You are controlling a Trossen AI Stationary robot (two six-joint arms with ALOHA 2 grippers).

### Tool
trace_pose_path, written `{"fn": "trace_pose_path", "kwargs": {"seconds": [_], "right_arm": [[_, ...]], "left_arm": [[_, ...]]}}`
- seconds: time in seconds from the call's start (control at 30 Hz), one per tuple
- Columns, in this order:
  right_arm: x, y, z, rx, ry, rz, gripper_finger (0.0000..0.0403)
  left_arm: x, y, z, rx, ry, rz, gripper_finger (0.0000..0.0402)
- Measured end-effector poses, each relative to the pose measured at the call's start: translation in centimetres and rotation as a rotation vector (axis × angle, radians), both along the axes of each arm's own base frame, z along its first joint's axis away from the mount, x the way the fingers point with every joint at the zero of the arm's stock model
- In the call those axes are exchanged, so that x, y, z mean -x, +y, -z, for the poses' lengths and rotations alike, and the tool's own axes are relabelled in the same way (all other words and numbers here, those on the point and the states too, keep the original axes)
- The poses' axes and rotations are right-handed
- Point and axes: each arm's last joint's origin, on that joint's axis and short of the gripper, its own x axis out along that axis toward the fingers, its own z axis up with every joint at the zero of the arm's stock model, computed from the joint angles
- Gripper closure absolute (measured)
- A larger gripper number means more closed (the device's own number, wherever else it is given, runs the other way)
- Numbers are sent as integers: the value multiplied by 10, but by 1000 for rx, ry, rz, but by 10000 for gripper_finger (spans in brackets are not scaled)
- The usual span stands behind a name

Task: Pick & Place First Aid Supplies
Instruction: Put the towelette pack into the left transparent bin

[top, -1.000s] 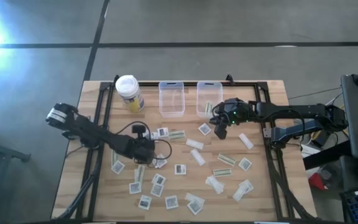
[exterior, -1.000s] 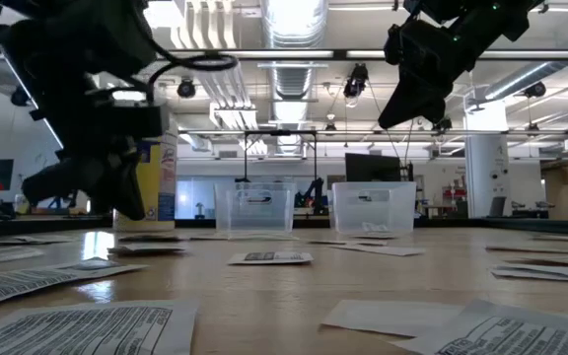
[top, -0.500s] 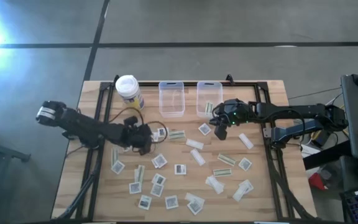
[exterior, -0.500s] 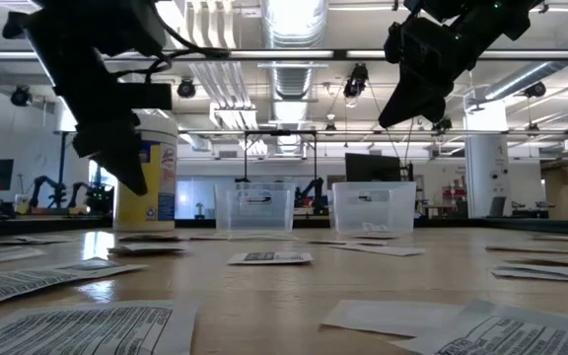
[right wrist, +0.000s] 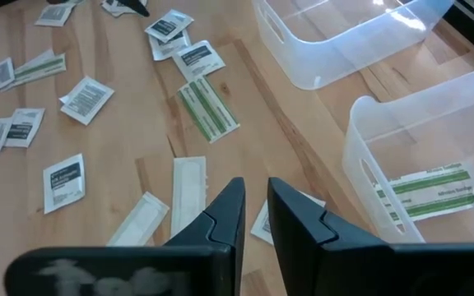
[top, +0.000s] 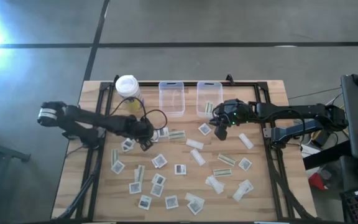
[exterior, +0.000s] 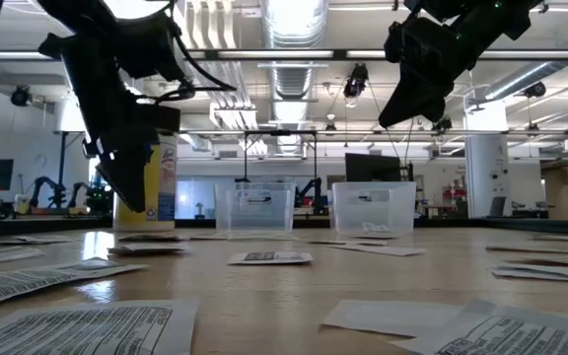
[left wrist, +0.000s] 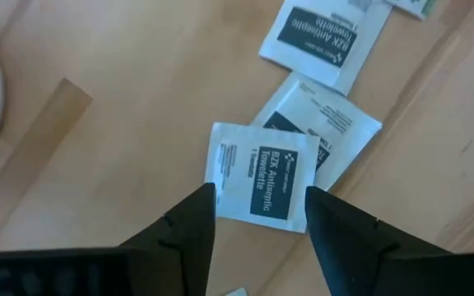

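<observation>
Wooden bench [top: 260,193] before you carries many small flat white first aid packets [top: 180,168], scattered loose. Your left end effector [top: 145,142] hovers with fingers spread wide above a square white antiseptic towelette packet [left wrist: 259,176], holding nothing. Your right end effector [top: 219,132] hangs near two clear rectangular plastic bins [top: 171,98], fingers narrow and empty.
</observation>
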Motion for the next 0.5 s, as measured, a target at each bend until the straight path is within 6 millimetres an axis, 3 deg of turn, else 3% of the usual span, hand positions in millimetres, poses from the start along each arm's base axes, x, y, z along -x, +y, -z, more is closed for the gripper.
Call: {"fn": "trace_pose_path", "kwargs": {"seconds": [0.5], "right_arm": [[0, 0, 0, 0, -1, 0, 349]], "left_arm": [[-7, 17, 21, 75, 70, -93, 218]]}}
